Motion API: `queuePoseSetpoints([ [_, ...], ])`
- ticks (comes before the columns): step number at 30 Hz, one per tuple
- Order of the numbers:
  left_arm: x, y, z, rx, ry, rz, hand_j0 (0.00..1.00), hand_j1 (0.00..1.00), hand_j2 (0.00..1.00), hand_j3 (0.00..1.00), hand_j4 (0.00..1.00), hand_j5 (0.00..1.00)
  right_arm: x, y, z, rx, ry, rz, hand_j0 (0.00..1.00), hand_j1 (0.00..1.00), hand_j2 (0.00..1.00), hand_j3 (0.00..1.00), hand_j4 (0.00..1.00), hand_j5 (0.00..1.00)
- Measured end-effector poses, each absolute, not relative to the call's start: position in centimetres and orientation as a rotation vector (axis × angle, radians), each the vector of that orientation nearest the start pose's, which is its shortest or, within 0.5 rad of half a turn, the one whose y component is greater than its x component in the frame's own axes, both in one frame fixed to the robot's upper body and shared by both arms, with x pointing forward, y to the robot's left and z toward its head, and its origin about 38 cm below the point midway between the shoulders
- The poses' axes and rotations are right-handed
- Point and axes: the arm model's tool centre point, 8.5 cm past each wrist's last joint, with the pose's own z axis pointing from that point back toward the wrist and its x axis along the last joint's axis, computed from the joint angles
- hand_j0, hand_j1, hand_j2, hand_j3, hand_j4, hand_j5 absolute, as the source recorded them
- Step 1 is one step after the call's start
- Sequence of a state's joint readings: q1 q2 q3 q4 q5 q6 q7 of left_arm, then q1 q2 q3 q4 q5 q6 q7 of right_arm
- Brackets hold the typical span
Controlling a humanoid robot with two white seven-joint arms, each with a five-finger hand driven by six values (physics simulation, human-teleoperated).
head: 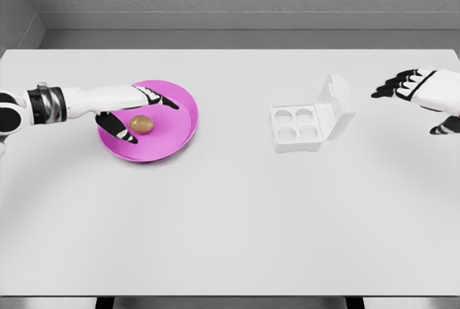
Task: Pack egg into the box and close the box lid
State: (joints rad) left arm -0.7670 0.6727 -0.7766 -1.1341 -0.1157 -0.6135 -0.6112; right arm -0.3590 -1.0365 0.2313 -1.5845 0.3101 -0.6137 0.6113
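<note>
A brown egg point(141, 124) lies on a magenta plate point(176, 133) at the left of the white table. My left hand point(136, 111) hovers over the plate with its fingers spread around the egg, the thumb point(115, 127) to the egg's left and the other fingers point(159, 98) behind it; they do not seem to touch it. A white egg box point(296, 128) with several empty cups sits right of centre, its lid point(336, 105) standing open on the right side. My right hand point(417, 93) hangs open at the right edge, apart from the box.
The white table point(230, 223) stretches wide in front of the plate and box. A grey wall runs behind its far edge.
</note>
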Motion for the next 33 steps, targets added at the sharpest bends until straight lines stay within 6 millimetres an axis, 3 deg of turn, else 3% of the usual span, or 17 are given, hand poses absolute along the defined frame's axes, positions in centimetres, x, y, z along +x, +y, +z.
queuePoseSetpoints([
  [6,47.5,28.9,16.6,0.087,-1.362,-1.882,0.89,0.89,0.89,0.89,0.89,0.89,38.5,-39.4,25.0,-0.536,-1.256,2.051,1.0,1.0,1.0,1.0,1.0,1.0],
  [17,48.5,28.9,15.3,0.103,-1.315,-1.871,0.82,0.82,0.82,0.82,0.82,0.82,39.8,-40.9,22.4,-0.537,-1.199,1.983,1.0,1.0,1.0,1.0,1.0,1.0],
  [22,48.6,29.2,15.0,0.106,-1.303,-1.863,0.82,0.82,0.82,0.82,0.82,0.82,40.3,-41.0,22.5,-0.552,-1.2,1.977,1.0,1.0,1.0,1.0,1.0,1.0],
  [26,48.8,29.2,15.1,0.118,-1.295,-1.87,0.75,0.75,0.75,0.75,0.75,0.75,40.8,-40.3,22.7,-0.558,-1.208,1.99,1.0,1.0,1.0,1.0,1.0,1.0],
  [33,49.1,29.3,14.5,0.129,-1.266,-1.874,0.75,0.75,0.75,0.75,0.75,0.75,41.1,-39.6,22.3,-0.557,-1.207,2.008,1.0,1.0,1.0,1.0,1.0,1.0],
])
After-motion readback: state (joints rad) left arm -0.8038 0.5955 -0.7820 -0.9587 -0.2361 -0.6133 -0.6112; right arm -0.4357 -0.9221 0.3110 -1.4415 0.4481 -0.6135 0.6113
